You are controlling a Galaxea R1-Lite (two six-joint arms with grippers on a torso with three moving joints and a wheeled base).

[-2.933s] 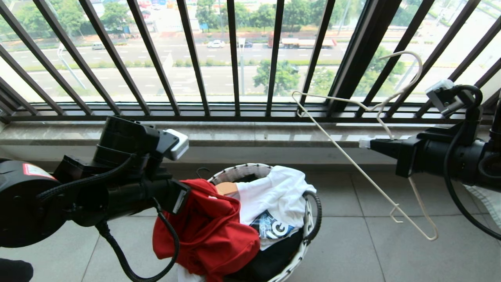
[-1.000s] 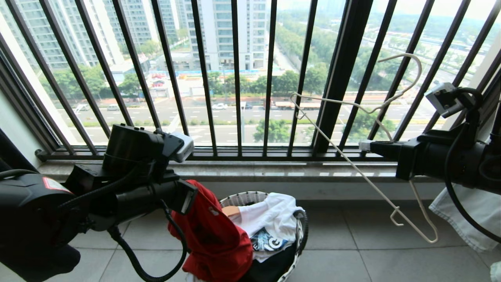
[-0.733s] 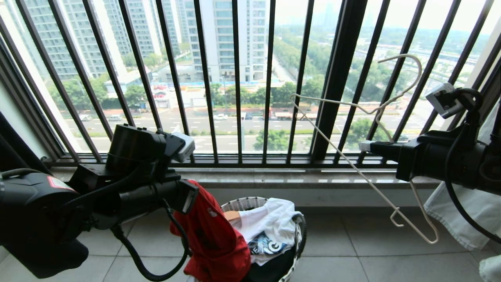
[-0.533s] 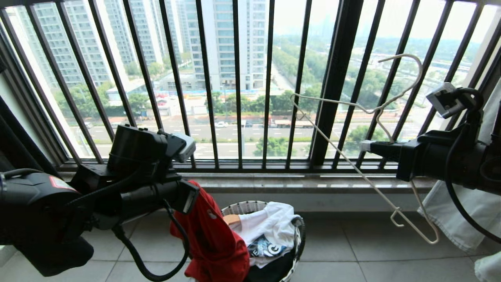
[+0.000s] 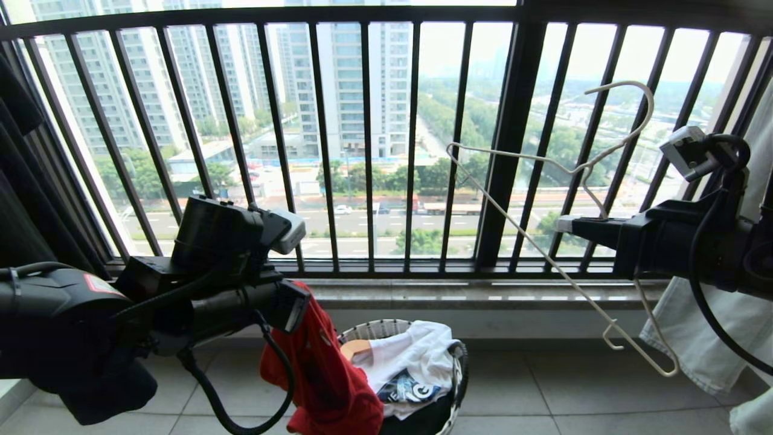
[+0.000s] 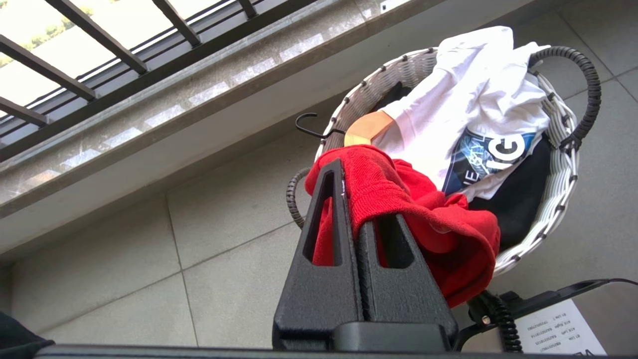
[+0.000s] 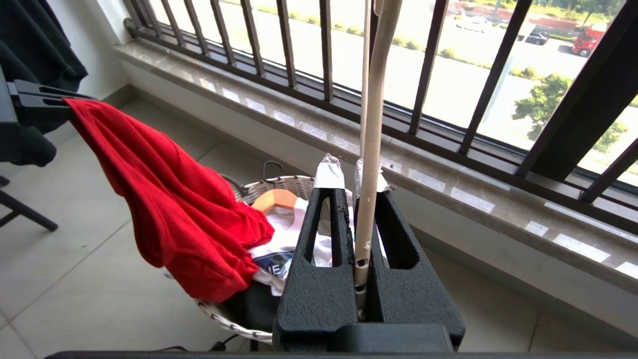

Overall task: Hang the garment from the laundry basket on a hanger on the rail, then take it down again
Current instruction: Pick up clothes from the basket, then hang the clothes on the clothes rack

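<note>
The garment [image 5: 329, 377], a red T-shirt, hangs from my left gripper [image 6: 351, 194], which is shut on a fold of it. Its lower end drapes over the near side of the laundry basket [image 5: 374, 329] on the floor. In the right wrist view the garment [image 7: 174, 209] slopes down from the left gripper into the laundry basket [image 7: 259, 187]. My right gripper [image 5: 561, 223] is shut on the hanger [image 5: 525, 233], a thin cream-white wire one held up before the window bars at the right, hook uppermost. Its wire [image 7: 371, 124] runs between the taped fingertips. The rail is out of view.
A white printed T-shirt [image 5: 416, 356], a tan wooden hanger [image 5: 353, 349] and dark cloth lie in the basket. The black barred window railing [image 5: 513, 151] and stone sill [image 5: 453, 290] stand behind. A pale garment [image 5: 694, 338] hangs at the right, dark cloth [image 5: 24, 181] at the left.
The head view has lifted, so the whole scene sits lower and the railing's top bar shows. The garment hangs about as before. Both grips are unchanged.
</note>
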